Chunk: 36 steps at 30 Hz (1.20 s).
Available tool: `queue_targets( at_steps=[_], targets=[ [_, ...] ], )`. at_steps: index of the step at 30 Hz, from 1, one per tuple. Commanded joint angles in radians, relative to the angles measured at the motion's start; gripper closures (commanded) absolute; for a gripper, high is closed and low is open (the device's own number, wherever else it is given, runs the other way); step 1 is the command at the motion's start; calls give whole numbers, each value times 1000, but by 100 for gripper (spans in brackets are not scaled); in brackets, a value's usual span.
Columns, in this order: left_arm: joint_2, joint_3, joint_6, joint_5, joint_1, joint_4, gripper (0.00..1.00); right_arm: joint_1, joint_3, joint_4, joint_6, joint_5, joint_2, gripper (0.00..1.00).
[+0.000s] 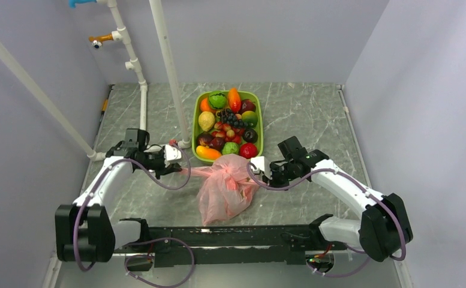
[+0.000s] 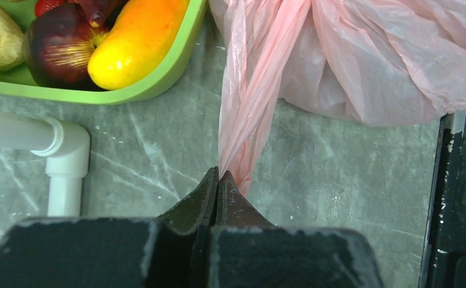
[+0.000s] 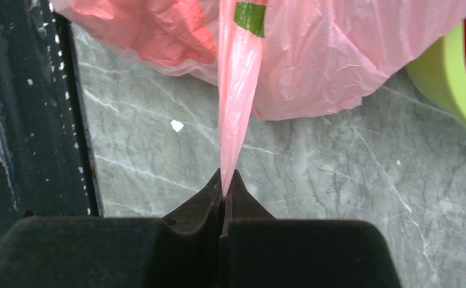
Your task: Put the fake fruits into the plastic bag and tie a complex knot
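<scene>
The pink plastic bag (image 1: 225,187) lies crumpled on the marble table, just in front of the lime-green tray (image 1: 258,123). The fake fruits (image 1: 227,123) fill that tray. A reddish shape (image 3: 158,30) shows through the bag's film. My left gripper (image 1: 183,168) (image 2: 219,174) is shut on the bag's left handle (image 2: 248,108), which is stretched out sideways. My right gripper (image 1: 260,174) (image 3: 225,174) is shut on the right handle (image 3: 237,90), a taut strip with a green band (image 3: 249,15). The bag's top is bunched between them; I cannot tell whether there is a knot.
White pipes (image 1: 169,72) stand left of the tray, with an elbow (image 2: 68,144) on the table near my left gripper. A black rail (image 1: 230,237) runs along the near edge. Grey walls close in both sides and the back.
</scene>
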Motion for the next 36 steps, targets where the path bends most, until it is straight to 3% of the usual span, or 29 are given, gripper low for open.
queue_targets(
  at_steps=[1, 2, 3, 5, 6, 9, 11, 16, 21, 25, 30, 36],
  targets=[
    [-109, -15, -14, -161, 12, 30, 100, -44, -22, -79, 64, 151, -22, 100],
    [-124, -12, -46, -153, 6, 23, 94, -50, -8, -92, 62, 142, -26, 95],
    [-139, -2, -70, -139, 6, 6, 78, -56, 11, -112, 63, 124, -36, 85],
    [-162, 29, -127, -102, 6, -31, 48, -64, 53, -157, 70, 83, -61, 49],
    [-172, 49, -170, -84, 6, -41, 35, -64, 74, -175, 78, 64, -80, 36],
    [-211, 124, -289, -38, 6, -56, 2, -64, 145, -210, 121, 13, -136, 12],
    [-231, 180, -369, -32, 6, -62, 1, -65, 197, -214, 166, -9, -164, 2],
    [-213, 387, -601, -112, 12, -110, 1, -134, 339, -155, 339, -74, -178, 0],
    [-125, 615, -806, -226, 66, -202, 1, -413, 478, -84, 527, -209, -87, 0],
    [-48, 702, -852, -331, 125, -274, 1, -639, 507, -32, 626, -276, -4, 0],
    [-35, 603, -861, -365, 220, -266, 1, -819, 432, 1, 614, -232, 79, 0],
    [-27, 398, -894, -448, 285, -199, 1, -864, 261, 90, 587, -135, 77, 0]
  ],
)
